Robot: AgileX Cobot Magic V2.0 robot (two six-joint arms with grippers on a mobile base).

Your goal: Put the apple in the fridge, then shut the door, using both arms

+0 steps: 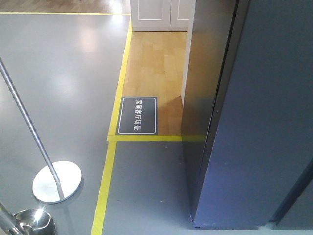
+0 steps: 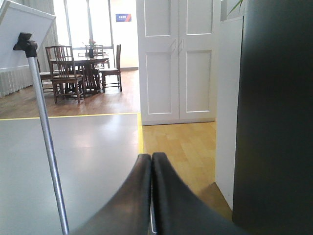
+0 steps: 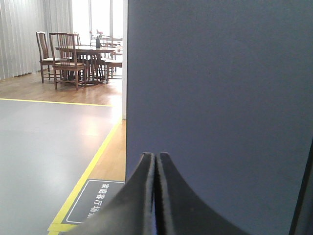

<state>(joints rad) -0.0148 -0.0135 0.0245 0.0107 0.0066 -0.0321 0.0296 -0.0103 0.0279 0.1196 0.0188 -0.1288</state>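
Observation:
The fridge (image 1: 259,122) fills the right of the front view with its dark blue-grey outer panels; a dark seam splits a narrower left panel (image 1: 205,73) from the wide right one. I cannot tell which panel is the door, and no white lining shows. The apple is out of view. My left gripper (image 2: 151,155) is shut and empty, pointing across the floor, with the fridge's dark side (image 2: 279,117) to its right. My right gripper (image 3: 156,154) is shut and empty, pointing straight at the fridge's blue-grey face (image 3: 220,98) close ahead. Neither arm shows in the front view.
A thin silver pole (image 1: 29,127) on a round base (image 1: 57,181) stands at left, with a second base (image 1: 34,223) below it. Yellow tape (image 1: 120,83) borders a wood floor with a dark sign (image 1: 139,115). White cabinet doors (image 2: 178,58) and a dining table (image 2: 83,68) stand behind.

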